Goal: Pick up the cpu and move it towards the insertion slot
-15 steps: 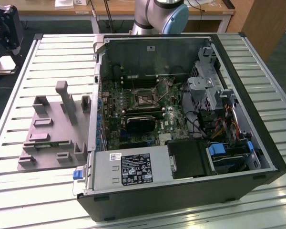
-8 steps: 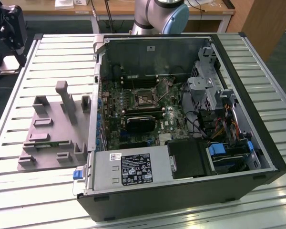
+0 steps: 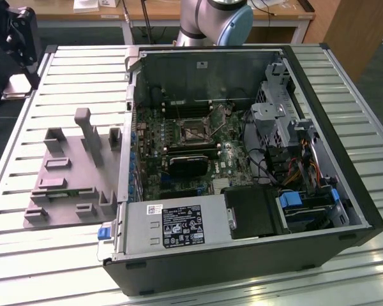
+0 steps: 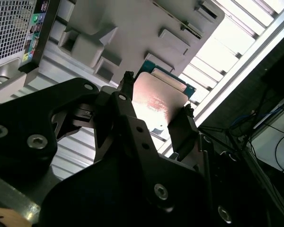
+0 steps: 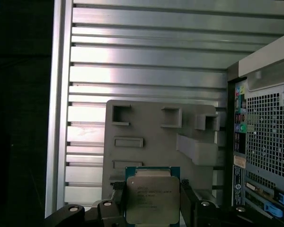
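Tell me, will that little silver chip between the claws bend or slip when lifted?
Probably stiff: the cpu is a flat, metal-topped square, unbent in the gripper. Its shiny top looks slippery, so gripping its edges seems wise. Being thin and small, it is likely light.

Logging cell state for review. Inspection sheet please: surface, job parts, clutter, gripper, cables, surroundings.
Surface: slatted metal table carrying an open computer case.
Job's things: the cpu is held, seen against the tray in both wrist views; the insertion slot is on the board inside the case.
Clutter: grey tray beside the case, on the exterior view's left.
Gripper: gripper shut on the cpu, one finger on each opposite edge.
Cables: wire bundle inside the case.
Surroundings: wooden desk behind the table.
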{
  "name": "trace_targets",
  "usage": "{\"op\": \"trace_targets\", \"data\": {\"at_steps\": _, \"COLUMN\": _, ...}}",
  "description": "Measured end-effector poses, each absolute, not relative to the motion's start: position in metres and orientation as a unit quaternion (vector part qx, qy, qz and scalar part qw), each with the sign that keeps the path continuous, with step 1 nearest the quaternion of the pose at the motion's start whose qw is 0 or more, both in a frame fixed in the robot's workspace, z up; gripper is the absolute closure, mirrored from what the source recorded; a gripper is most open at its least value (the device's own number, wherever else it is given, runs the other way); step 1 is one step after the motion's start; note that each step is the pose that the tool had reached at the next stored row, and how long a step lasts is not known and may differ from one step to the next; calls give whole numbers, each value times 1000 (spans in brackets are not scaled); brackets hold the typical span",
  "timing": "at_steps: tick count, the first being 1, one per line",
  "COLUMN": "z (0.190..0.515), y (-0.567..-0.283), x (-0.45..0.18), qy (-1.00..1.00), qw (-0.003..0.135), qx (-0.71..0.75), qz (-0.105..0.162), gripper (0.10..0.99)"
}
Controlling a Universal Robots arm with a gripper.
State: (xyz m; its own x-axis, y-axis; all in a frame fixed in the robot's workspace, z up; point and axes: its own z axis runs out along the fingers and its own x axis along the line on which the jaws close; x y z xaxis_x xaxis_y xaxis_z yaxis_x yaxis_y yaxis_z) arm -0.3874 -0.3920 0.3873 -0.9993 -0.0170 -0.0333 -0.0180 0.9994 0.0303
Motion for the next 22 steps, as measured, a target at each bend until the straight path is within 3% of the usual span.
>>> {"op": "trace_targets", "data": {"at_steps": 22, "z": 387, "y": -392, "x": -354, "qy": 1000, "qw": 16, "qx": -9, "qz": 15, "gripper": 545}}
